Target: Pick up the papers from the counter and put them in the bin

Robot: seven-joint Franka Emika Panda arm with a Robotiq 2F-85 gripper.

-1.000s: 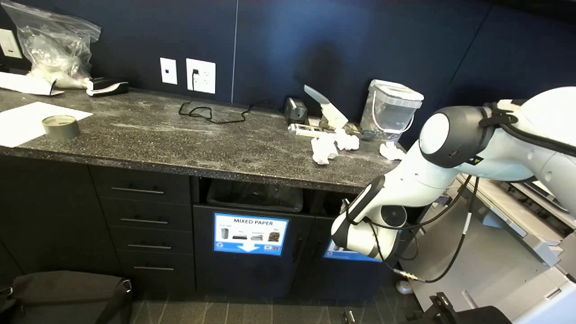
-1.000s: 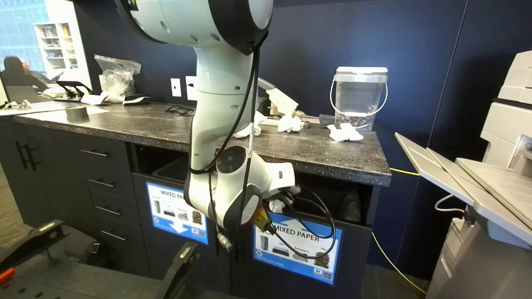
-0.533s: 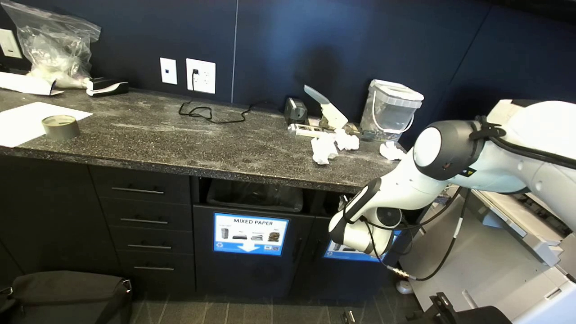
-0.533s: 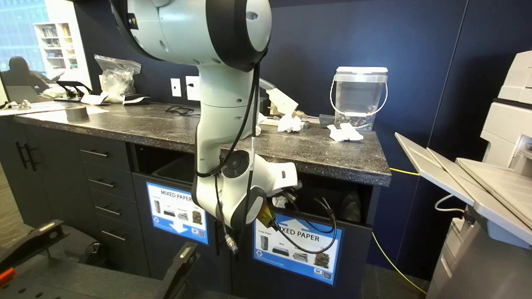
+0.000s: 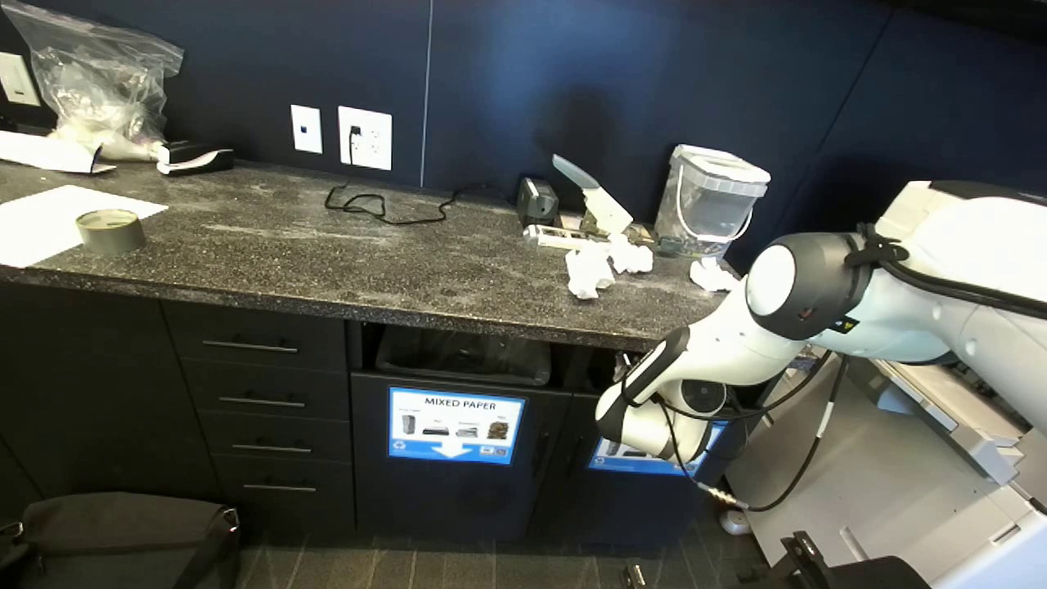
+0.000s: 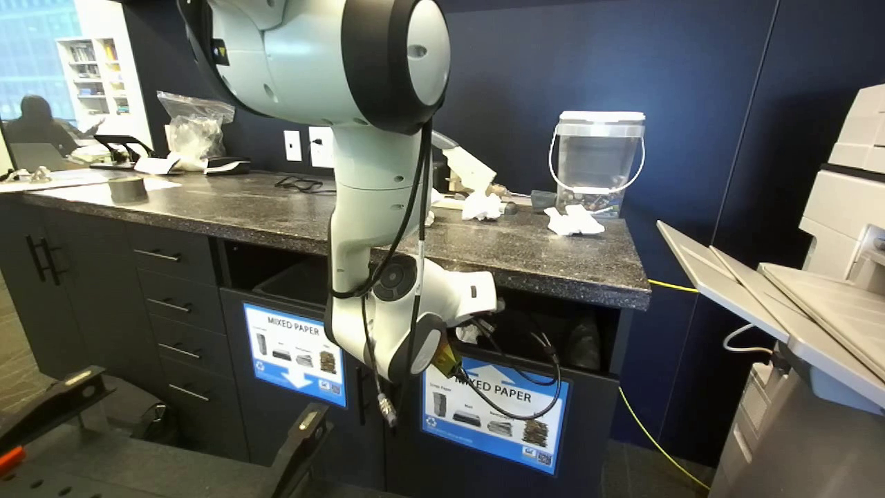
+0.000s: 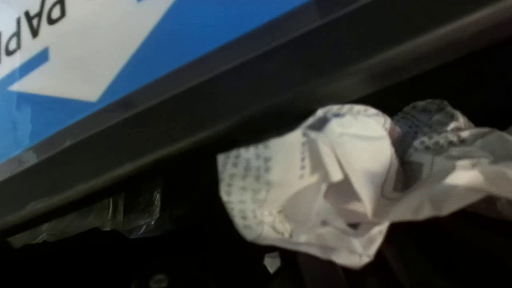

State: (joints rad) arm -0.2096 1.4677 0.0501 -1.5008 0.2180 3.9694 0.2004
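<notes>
A crumpled printed paper (image 7: 340,180) fills the middle of the wrist view, over the dark opening of the bin (image 6: 584,429). It covers my fingertips, with only dim dark shapes below it. My gripper (image 6: 479,326) reaches toward that slot, largely hidden behind the wrist, and the paper (image 6: 467,335) shows beside it; it is starting to open around this paper. Below the front edge of the counter (image 5: 368,262), the arm bends down. On the counter lie more crumpled papers: two close together (image 5: 589,270) and another by the bucket (image 5: 712,275).
A clear lidded bucket (image 6: 600,159) stands at the back. A white stapler-like tool (image 5: 605,204) touches the papers. A neighbouring bin slot (image 5: 462,352) carries a similar sign. The printer (image 6: 843,207) flanks the counter's end. Loose cables (image 6: 546,366) hang from the wrist.
The arm's elbow has dropped. The wrist has shifted slightly toward the cabinet, the paper moving with it. Papers on the counter have stayed put.
</notes>
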